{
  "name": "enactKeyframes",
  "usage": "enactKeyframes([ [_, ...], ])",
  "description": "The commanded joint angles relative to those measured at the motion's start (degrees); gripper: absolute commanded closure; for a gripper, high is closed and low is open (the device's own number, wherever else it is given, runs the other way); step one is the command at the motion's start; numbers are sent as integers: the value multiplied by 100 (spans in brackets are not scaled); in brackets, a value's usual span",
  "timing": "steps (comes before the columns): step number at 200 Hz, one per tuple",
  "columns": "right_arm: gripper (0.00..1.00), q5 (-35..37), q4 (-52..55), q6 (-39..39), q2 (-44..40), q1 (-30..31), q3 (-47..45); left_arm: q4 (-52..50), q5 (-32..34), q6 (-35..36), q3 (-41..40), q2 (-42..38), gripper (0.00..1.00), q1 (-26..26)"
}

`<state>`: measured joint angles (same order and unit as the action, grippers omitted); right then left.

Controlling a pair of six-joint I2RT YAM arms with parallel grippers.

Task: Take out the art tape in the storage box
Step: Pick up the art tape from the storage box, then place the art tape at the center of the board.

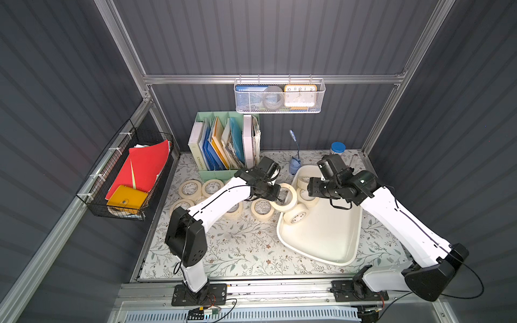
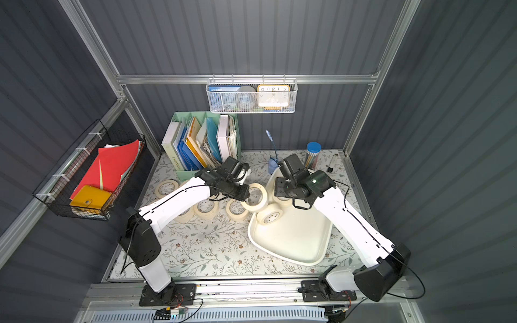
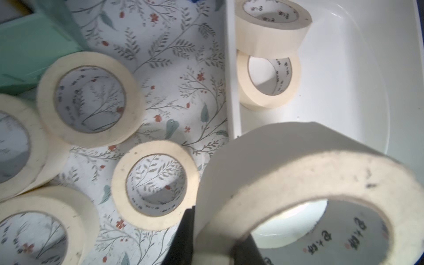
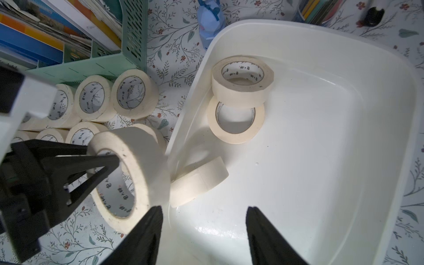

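One large white storage box (image 1: 330,237) sits angled on the flowered table (image 1: 237,251) before the right arm. Its long wall faces the left arm, so both arms can reach it.

Left gripper (image 4: 103,157): clamped on the held roll (image 4: 146,165) of art tape, one finger through the core and one outside the wall. That pinch suits a ring. The roll hangs tilted at the box's rim, on the table side, off the surface.

Right gripper (image 4: 204,208): jaws apart with nothing between them, hanging over the box's interior. Judgement: free for the next roll.

Three rolls lie in the box.
- The top roll (image 4: 241,94) sits askew on a flat roll (image 4: 231,137) in the far corner.
- The third roll (image 4: 202,179) lies on its side against the wall.

Several removed rolls (image 4: 150,96) cluster by the mint file organizer (image 1: 215,174), with one lying close to the box's rim.
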<state>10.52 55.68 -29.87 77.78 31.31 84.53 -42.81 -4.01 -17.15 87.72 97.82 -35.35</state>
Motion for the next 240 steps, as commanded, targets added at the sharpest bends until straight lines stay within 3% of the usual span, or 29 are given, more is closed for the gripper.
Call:
enactKeyframes([
  [1,36,128,28,110,6,-135,-104,156,496,-664,-586,-909,100,377],
  [33,36,-46,-93,198,70,-295,-311,235,1576,-1619,-2218,-2345,100,966],
  [72,36,-301,-360,297,145,-444,-565,553,1844,-2842,-4449,-3880,100,2240],
  [97,36,-447,-535,341,159,-494,-726,703,1992,-3514,-5379,-4567,100,2707],
  [123,36,-550,-576,414,151,-598,-851,494,2361,-4269,-5960,-4958,100,3091],
  [156,36,-803,-825,427,21,-773,-1142,621,2377,-4924,-6678,-5554,100,3513],
  [240,36,-1181,-1060,362,-176,-859,-1797,1116,2246,-4584,-6819,-4762,100,4643],
])
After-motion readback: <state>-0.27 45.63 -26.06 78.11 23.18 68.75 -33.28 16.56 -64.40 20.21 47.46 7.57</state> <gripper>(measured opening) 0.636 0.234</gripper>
